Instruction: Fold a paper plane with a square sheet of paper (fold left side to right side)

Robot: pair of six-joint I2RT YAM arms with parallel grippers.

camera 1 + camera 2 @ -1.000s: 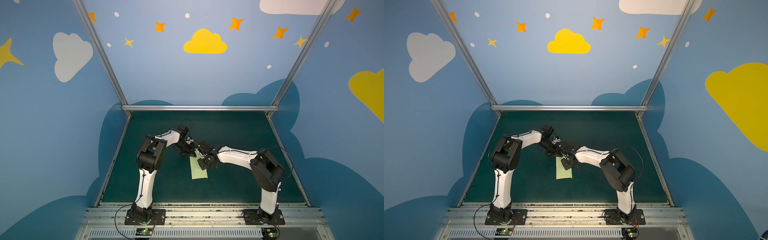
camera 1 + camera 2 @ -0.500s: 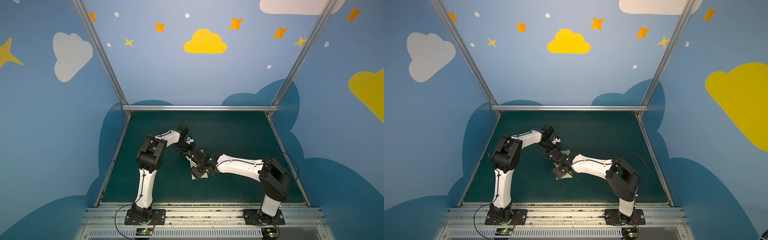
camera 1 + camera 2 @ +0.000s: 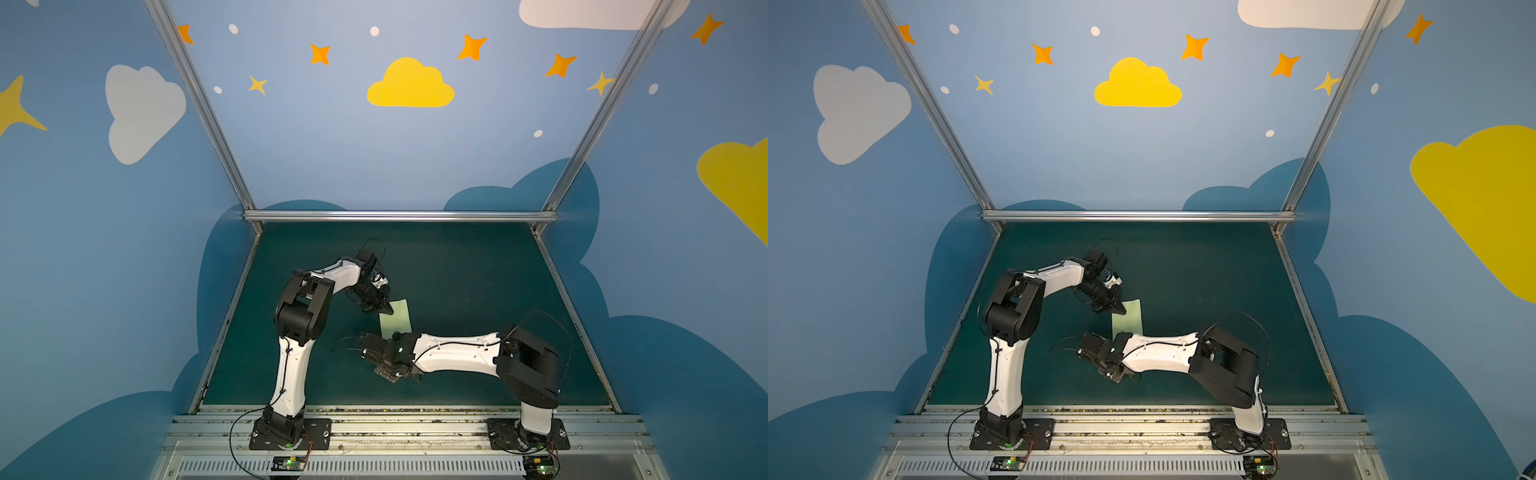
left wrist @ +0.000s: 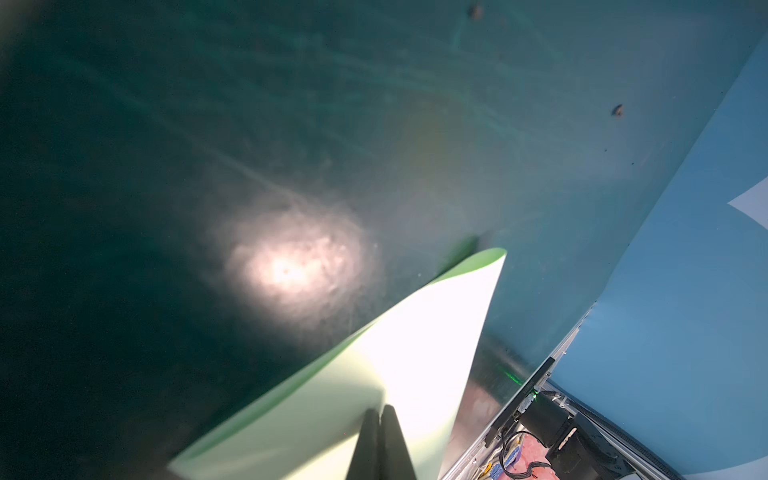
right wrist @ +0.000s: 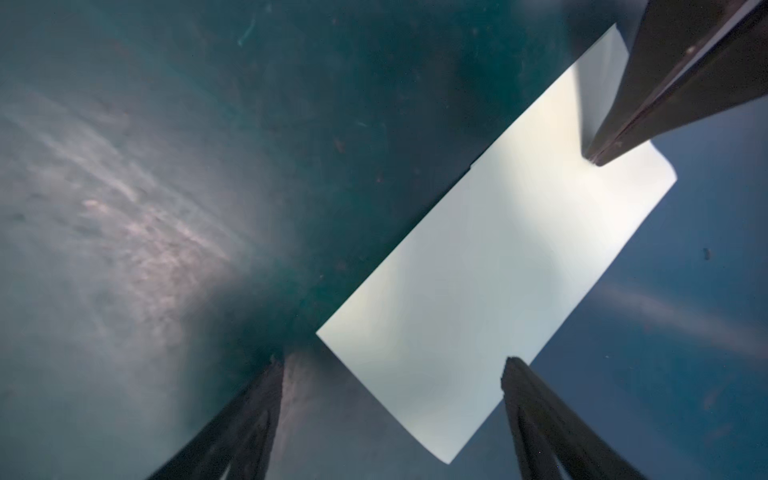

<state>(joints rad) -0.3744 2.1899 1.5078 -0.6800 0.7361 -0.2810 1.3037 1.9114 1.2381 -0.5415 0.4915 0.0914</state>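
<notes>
The left claw (image 3: 384,309) was closed, its two fingers pressed together with nothing seen between them. Its tip was set down on the paper (image 3: 395,316), at the corner farthest from the right claw (image 5: 392,360). It looked like a pin and not a grip, though I could not tell whether a layer was nipped at the tip.

From that tip the paper ran away toward the right claw as a narrow pale-green rectangle on the mat (image 3: 457,270). That shape suggested the left-to-right half fold was already made. In the left wrist view the paper (image 4: 374,374) bowed up just ahead of the tip and showed a darker green underside, so the crease seemed soft and the layers not yet flat.

The right claw was wide open and held nothing. The near end of the paper (image 5: 498,270) lay between and just ahead of its fingers, one fingertip beside the corner and the other over the edge. In both top views that end was hidden under the right wrist.

I judged the step in hand to be setting the first crease. The next move called for the pin to hold while the right claw pressed along the folded edge; a loose pin would let the paper skid.

No brand, label or lettering was legible; the walls (image 3: 124,249) bore only clouds and stars.
</notes>
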